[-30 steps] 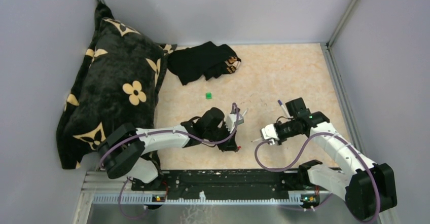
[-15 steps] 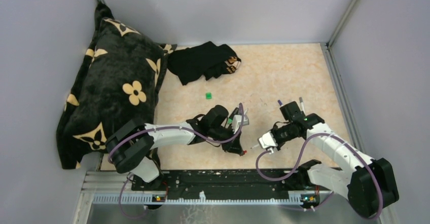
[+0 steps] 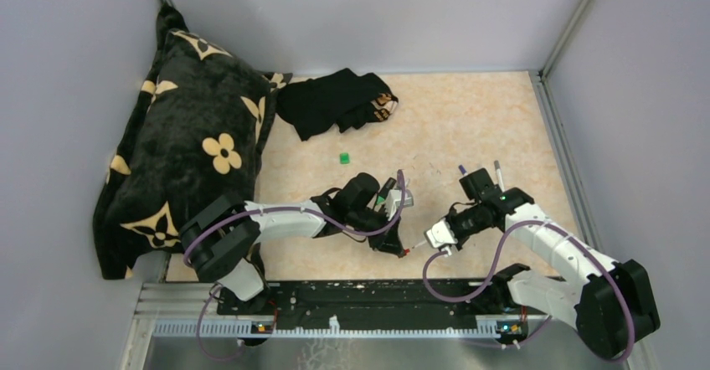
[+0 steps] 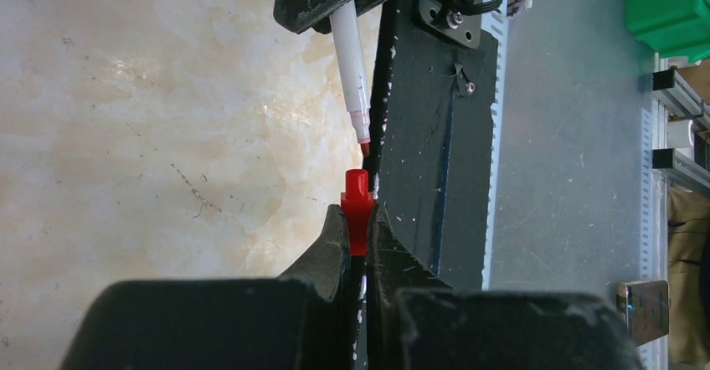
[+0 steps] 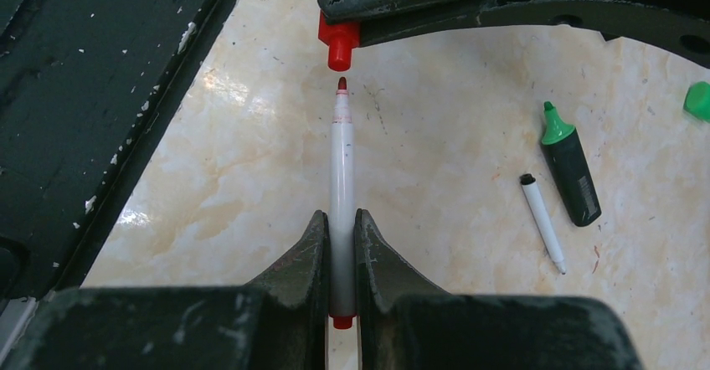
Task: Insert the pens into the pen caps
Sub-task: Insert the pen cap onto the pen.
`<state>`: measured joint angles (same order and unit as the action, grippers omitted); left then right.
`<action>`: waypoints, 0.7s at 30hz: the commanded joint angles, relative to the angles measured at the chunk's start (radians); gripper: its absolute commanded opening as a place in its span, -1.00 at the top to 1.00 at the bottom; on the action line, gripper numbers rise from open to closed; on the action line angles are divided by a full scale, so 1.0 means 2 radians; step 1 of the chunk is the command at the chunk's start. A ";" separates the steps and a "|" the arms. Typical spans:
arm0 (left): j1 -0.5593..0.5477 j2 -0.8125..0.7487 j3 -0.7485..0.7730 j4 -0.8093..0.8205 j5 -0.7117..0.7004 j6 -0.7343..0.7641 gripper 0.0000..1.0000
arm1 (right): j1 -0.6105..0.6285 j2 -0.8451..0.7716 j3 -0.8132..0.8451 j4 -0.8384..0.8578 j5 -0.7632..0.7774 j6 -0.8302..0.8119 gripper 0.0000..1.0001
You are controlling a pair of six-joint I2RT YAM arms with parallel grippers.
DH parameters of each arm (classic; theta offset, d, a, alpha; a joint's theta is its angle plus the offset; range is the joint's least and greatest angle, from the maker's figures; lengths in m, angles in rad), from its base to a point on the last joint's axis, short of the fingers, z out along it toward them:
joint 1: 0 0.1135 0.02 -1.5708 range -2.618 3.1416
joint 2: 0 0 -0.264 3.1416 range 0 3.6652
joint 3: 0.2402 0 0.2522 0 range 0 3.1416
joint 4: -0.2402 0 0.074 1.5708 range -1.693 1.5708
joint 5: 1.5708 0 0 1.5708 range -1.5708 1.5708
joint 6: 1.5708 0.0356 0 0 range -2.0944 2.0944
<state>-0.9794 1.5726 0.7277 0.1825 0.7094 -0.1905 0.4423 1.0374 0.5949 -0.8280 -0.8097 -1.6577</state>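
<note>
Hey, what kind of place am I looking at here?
Probably a robot test cell in a lab: a left arm and right arm bolted to a black rail, plain grey walls boxing in a marble-look table, and props like a flowered cushion and a red pen.

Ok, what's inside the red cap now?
Nothing visible: the red pen has its tip just outside the red cap, a gap between them. The left gripper covers the cap's rear with its jaws.
</note>
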 commanded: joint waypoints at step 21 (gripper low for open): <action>0.001 0.013 0.017 0.027 0.024 -0.008 1.00 | 0.015 0.004 -0.004 0.002 -0.025 -0.010 1.00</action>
<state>-0.9794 1.5768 0.7368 0.2050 0.7277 -0.2089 0.4503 1.0374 0.5934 -0.8272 -0.8143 -1.6577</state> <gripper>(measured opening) 0.032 0.069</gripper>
